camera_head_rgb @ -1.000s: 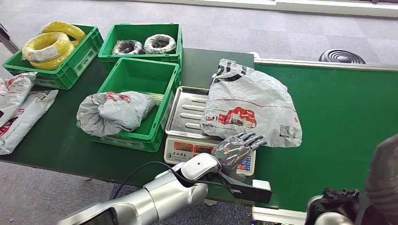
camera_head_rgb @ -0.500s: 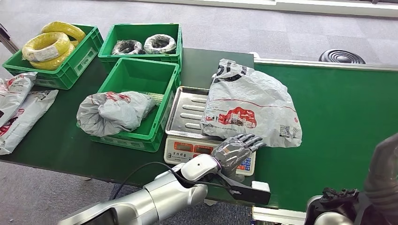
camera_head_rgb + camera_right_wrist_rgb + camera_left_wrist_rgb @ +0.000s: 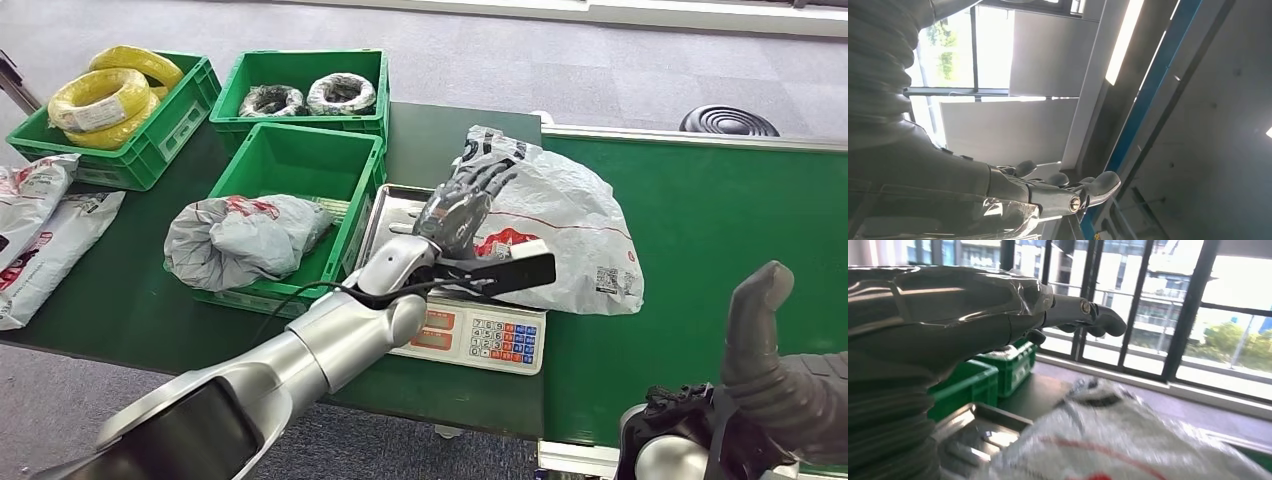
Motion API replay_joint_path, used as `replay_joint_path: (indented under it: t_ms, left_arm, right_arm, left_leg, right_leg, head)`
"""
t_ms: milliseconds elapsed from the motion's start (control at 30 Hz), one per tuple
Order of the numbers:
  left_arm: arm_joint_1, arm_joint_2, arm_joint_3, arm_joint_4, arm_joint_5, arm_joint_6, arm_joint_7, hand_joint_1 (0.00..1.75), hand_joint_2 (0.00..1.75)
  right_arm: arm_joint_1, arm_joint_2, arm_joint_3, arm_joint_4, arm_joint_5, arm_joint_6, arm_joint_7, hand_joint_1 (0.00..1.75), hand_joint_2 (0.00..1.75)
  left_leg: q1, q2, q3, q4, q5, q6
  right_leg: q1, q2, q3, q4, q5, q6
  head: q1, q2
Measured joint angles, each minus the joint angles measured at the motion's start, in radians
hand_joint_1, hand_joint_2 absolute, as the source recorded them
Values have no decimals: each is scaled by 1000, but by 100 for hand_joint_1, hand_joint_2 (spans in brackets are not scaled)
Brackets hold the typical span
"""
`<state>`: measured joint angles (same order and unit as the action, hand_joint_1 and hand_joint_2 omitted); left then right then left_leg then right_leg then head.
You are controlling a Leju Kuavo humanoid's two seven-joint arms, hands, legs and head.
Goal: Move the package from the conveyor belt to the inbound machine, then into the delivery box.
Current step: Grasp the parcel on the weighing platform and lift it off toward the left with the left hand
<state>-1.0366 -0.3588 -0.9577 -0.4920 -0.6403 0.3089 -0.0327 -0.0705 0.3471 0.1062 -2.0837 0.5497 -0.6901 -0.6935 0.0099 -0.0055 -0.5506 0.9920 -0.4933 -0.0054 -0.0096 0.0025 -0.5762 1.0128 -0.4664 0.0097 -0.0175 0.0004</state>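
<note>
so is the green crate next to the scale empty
No, a crumpled grey package lies in the green crate beside the scale.

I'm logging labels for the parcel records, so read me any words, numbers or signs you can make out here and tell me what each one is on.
No text here is sharp enough to quote.
Package: red printed panel, black markings and a small code square, all too blurred to read.
Scale: orange display and coloured keypad, characters too small.
Grey bag in the green crate: red print, illegible.
Mailers at the table's edge: print unreadable.
</note>
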Motion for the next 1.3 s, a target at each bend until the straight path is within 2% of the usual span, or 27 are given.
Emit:
replay_joint_path:
  t_ms: [67, 167, 500, 633, 733, 800, 967, 1300]
  left_arm:
    - [-44, 0, -1, 0, -9, -3, 64, 0, 175]
    - [-67, 0, -4, 1, 5, 11, 109, 0, 175]
    - [-66, 6, 25, 75, 84, 65, 83, 0, 175]
    - [-65, 6, 13, 95, 43, -4, 64, 0, 175]
    - [-58, 6, -33, 102, -16, -103, 47, 0, 175]
    - [-48, 6, -67, 103, -47, -131, 57, 0, 175]
    - [-36, 6, -125, 103, -76, -137, 76, 0, 175]
    - [-24, 5, -161, 103, -78, -136, 75, 0, 175]
  right_arm:
    - [1, 0, 3, 6, -2, 0, 0, 0, 175]
    - [1, 0, 3, 13, -4, 0, 0, 0, 175]
    - [18, 0, 9, 31, 1, 0, 0, 0, 175]
    - [24, 0, 15, 33, 7, 0, 0, 0, 175]
    - [31, 0, 19, 32, 13, 0, 0, 0, 175]
    - [37, 0, 19, 30, 16, 0, 0, 0, 175]
    - [45, 0, 19, 25, 17, 0, 0, 0, 175]
    - [48, 0, 19, 21, 17, 0, 0, 0, 175]
  left_leg:
    - [0, 0, 0, 0, 0, 0]
    - [0, 0, 0, 0, 0, 0]
    - [0, 0, 0, 0, 0, 0]
    - [0, 0, 0, 0, 0, 0]
    - [0, 0, -1, 0, 0, 0]
    - [0, 0, -1, 0, 0, 0]
    - [0, 0, -1, 0, 0, 0]
    - [0, 0, -1, 0, 0, 0]
  right_leg:
    - [0, 0, 0, 0, 0, 0]
    - [0, 0, 0, 0, 0, 0]
    - [0, 0, -1, 0, 0, 0]
    - [0, 0, -1, 0, 0, 0]
    - [0, 0, -1, 0, 0, 0]
    - [0, 0, -1, 0, 0, 0]
    - [0, 0, -1, 0, 0, 0]
    - [0, 0, -1, 0, 0, 0]
  head:
    - [0, 0]
    - [0, 0]
    - [0, 0]
    - [0, 0]
    - [0, 0]
    - [0, 0]
    - [0, 0]
    - [0, 0]
